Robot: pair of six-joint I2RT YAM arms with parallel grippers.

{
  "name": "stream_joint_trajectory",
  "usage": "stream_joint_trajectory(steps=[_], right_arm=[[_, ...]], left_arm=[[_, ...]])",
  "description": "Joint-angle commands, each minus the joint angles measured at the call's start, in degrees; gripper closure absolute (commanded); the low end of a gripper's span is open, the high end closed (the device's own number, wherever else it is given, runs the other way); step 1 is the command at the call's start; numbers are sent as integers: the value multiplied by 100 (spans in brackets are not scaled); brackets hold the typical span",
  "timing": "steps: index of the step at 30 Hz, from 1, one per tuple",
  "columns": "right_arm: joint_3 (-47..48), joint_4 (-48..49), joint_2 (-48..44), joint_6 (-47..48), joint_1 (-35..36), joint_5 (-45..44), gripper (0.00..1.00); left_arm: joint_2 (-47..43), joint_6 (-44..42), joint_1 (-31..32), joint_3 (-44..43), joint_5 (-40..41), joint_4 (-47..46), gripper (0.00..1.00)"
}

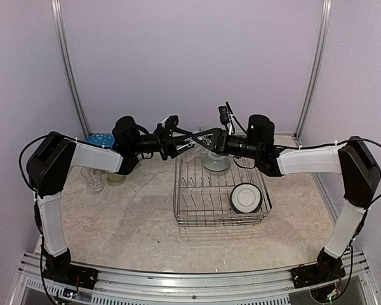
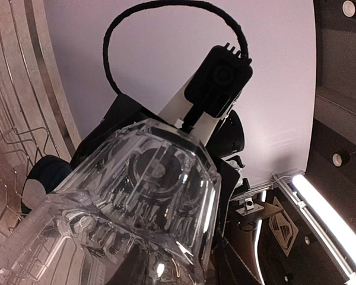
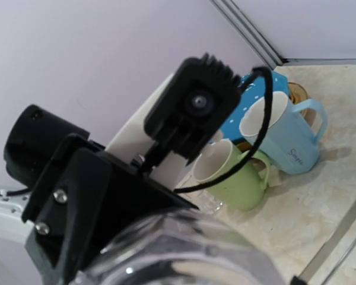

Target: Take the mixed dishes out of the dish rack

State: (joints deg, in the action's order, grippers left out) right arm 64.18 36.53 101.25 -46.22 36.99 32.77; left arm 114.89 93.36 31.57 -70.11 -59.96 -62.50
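A clear glass (image 1: 190,147) hangs in the air over the far end of the dish rack (image 1: 178,194), between my two grippers. My right gripper (image 1: 201,140) is shut on it; the glass sits centred at the bottom of the right wrist view (image 3: 184,249). My left gripper (image 1: 180,145) is right against the glass from the other side. The glass fills the lower left of the left wrist view (image 2: 142,196) and hides the fingers, so I cannot tell whether they have closed. A white bowl (image 1: 246,197) stands in the rack's right end, and a pale bowl (image 1: 216,162) sits at its far end.
On the table at the far left stand a light blue mug (image 3: 285,139), a pale green mug (image 3: 237,175), a blue white-dotted plate (image 3: 258,89) and a second clear glass (image 1: 94,181). The back wall is close behind both grippers.
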Motion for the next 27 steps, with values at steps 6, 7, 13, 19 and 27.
stream_joint_trajectory(steps=[6,7,13,19,27], right_arm=[[-69,388,-28,-79,-17,74,80],[-64,389,-28,-80,-20,80,78],[-53,197,-66,33,-22,-22,49],[-59,-329,-216,314,-75,-263,20],[-161,-748,-445,561,-248,-450,11]], left_arm=[[135,425,25,-141,44,-755,89],[131,423,28,-143,41,-748,93],[50,273,-5,-73,48,-554,100],[-384,-596,-198,158,33,655,100],[-1698,-3388,-497,13,604,4689,100]])
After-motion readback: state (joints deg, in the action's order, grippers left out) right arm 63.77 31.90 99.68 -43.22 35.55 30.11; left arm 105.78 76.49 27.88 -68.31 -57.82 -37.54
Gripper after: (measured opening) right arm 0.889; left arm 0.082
